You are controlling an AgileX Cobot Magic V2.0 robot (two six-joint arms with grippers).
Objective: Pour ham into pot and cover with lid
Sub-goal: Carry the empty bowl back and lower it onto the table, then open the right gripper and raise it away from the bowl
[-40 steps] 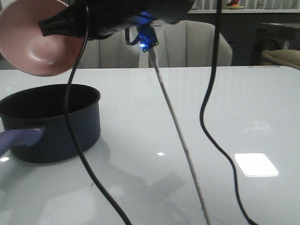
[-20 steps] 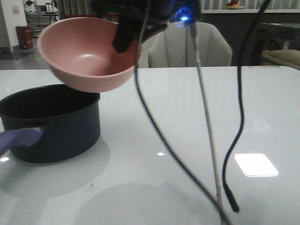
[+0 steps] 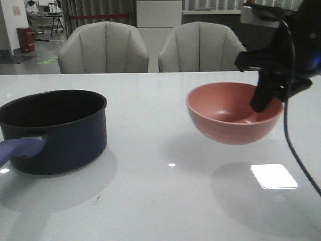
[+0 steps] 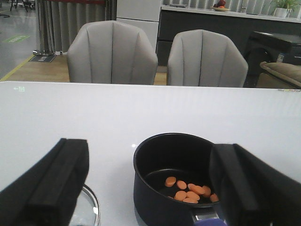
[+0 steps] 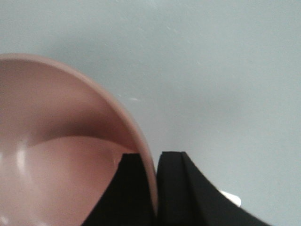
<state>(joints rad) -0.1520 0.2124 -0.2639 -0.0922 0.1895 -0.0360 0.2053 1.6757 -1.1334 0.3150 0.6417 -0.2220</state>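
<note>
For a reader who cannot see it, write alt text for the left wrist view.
A dark pot on a white table holds orange ham slices, seen between the open left gripper fingers. A lid edge lies beside the pot; two grey chairs stand behind the table.

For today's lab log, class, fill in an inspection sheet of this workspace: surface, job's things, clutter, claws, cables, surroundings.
Surface: glossy white table, with light glare.
Job's things: ham slices lie inside the pot; the lid lies on the table beside the pot, only partly in view.
Clutter: nothing seen.
Claws: right claw pinches the rim of the empty pink bowl, held above the table; left claw is open, holding nothing.
Cables: one dark cable hangs from the right arm.
Surroundings: two grey chairs behind the table.
</note>
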